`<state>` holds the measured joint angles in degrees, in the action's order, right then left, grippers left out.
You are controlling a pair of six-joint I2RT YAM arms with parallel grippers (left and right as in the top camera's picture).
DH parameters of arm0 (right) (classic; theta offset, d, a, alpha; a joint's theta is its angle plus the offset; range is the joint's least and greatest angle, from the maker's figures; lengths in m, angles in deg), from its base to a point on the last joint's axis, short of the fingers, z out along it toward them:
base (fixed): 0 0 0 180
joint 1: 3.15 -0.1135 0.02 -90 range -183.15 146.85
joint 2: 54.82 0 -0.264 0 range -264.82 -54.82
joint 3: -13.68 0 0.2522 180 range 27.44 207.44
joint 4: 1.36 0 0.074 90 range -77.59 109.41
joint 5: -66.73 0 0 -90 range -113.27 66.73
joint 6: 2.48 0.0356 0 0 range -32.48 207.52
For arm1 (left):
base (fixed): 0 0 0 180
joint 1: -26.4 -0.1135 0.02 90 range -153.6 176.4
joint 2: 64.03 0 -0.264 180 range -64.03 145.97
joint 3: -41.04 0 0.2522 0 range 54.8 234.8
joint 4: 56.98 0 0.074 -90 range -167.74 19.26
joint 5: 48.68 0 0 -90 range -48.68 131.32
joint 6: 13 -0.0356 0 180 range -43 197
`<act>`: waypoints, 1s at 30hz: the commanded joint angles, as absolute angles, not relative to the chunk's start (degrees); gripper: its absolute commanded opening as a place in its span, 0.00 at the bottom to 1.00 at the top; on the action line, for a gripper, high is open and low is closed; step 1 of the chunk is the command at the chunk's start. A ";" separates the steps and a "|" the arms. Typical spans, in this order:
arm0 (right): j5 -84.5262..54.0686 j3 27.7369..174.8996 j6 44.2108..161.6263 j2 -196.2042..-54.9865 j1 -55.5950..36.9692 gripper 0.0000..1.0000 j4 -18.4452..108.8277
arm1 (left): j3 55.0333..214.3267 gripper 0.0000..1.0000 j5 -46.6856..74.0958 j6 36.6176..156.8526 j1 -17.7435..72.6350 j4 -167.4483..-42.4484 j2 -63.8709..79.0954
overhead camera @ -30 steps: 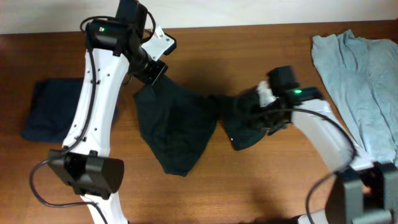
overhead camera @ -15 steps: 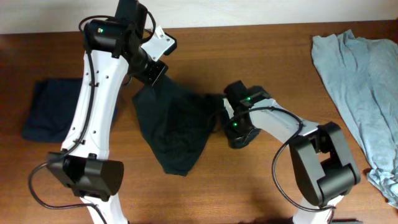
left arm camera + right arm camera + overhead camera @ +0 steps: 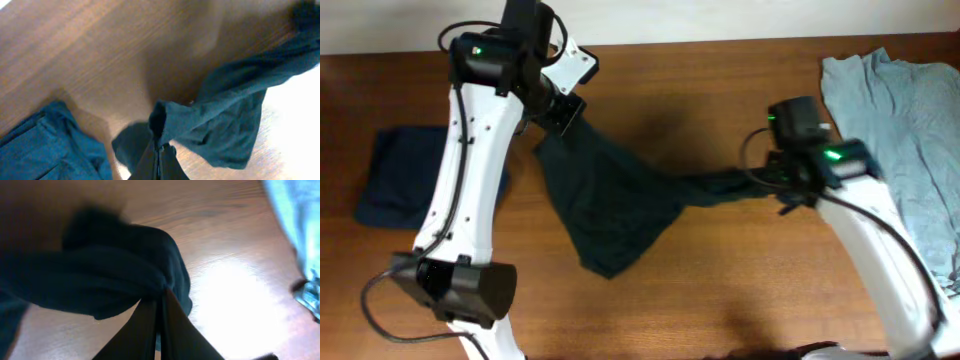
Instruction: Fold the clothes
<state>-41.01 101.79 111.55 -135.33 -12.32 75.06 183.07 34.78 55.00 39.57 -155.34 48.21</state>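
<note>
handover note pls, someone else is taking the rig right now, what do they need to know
Left gripper: shut on an edge of the black T-shirt, at the back of the table.
Right gripper: shut on a bunched end of the same shirt, pulled toward the right.
Shirt: stretched between the two arms, its middle sagging toward the table; not flat, not folded.
Dark blue garment: at the left, looks folded.
Light grey garment: at the right, crumpled.
Left to do: spread and fold the shirt, then probably the grey one.
</note>
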 commanded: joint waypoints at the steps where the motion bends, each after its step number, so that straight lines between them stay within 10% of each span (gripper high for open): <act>1: -41.86 102.09 112.89 -133.04 -11.42 0.04 76.89 | 183.81 0.01 35.82 55.98 39.85 -154.99 42.83; 22: -36.33 101.92 114.44 -143.57 -8.38 0.09 70.51 | 183.79 0.01 35.78 55.96 39.87 -153.44 37.52; 30: -25.73 101.94 109.96 -151.53 -6.26 0.49 67.67 | 183.79 0.00 35.74 55.96 39.92 -153.31 37.52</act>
<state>-32.40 101.50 112.95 -153.06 -5.87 67.54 183.07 35.61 55.41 39.59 -153.66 38.92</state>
